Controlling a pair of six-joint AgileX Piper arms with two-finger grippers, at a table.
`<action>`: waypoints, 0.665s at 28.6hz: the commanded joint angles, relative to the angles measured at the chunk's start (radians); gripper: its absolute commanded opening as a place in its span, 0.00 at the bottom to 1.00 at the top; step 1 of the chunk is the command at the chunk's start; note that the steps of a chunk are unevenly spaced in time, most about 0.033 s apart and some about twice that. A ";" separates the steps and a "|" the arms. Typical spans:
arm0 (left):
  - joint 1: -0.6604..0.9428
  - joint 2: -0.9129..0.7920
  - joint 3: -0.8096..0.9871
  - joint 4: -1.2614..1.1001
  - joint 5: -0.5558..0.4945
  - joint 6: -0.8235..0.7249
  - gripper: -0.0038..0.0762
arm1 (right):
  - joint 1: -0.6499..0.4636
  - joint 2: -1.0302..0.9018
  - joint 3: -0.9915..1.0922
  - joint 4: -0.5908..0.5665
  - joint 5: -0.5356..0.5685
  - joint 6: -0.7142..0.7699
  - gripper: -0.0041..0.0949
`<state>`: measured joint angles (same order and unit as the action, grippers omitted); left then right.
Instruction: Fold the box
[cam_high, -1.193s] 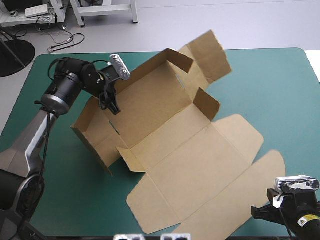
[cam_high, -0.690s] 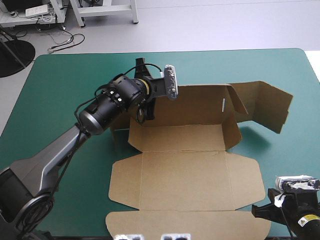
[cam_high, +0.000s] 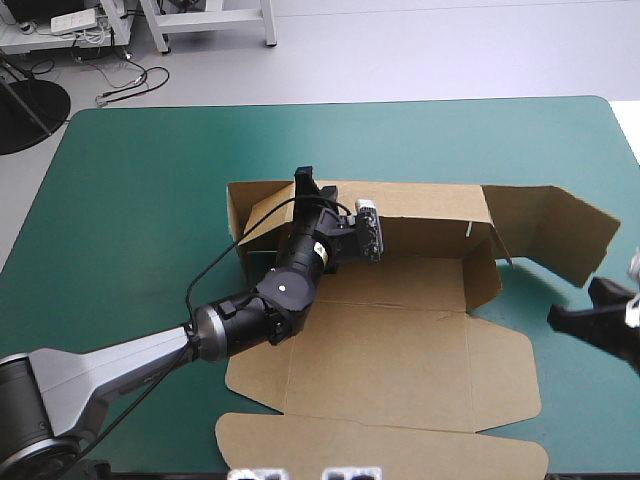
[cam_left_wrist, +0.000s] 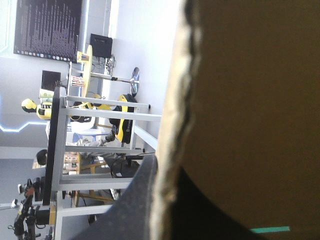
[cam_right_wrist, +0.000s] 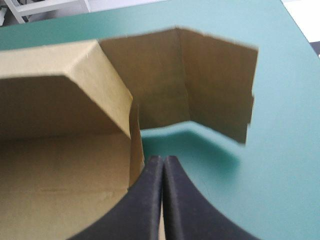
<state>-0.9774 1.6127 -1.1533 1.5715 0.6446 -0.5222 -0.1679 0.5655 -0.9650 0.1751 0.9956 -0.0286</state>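
**Brown box at table centre, back wall raised; left gripper grasping the wall, right gripper clenched and empty.**

Nearest the robot, the lid (cam_high: 380, 452) of the box (cam_high: 400, 350) lies flat on the teal-green table (cam_high: 130, 200), with the base panel beyond it. The right gripper (cam_right_wrist: 163, 162) is pressed shut on nothing, just beside the right end wall (cam_high: 485, 275). Farther off, the back wall (cam_high: 420, 210) stands upright. The left gripper (cam_high: 305, 188) is clamped over its top edge toward the left end, board between the black fingers (cam_left_wrist: 135, 210). Beyond the right corner, a loose flap (cam_high: 555, 235) angles outward. The step in hand appears to be squaring the right end. Hold the back wall vertical with the left gripper. Push the flap inward with the right gripper's tip, low and close to the crease, to avoid bowing the wall or dragging the sheet.
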 joint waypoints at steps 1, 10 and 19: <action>-0.015 -0.054 0.016 0.113 0.037 -0.082 0.04 | 0.001 0.149 -0.155 0.043 -0.109 -0.026 0.03; -0.015 -0.054 0.024 0.116 0.097 -0.082 0.04 | 0.001 0.650 -0.535 0.183 -0.036 -0.131 0.03; -0.015 -0.054 0.024 0.115 0.103 -0.082 0.04 | 0.001 1.059 -0.759 0.358 0.126 -0.182 0.03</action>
<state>-0.9863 1.6093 -1.1046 1.6492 0.7015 -0.5866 -0.1659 1.5898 -1.6538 0.4602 1.1062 -0.1925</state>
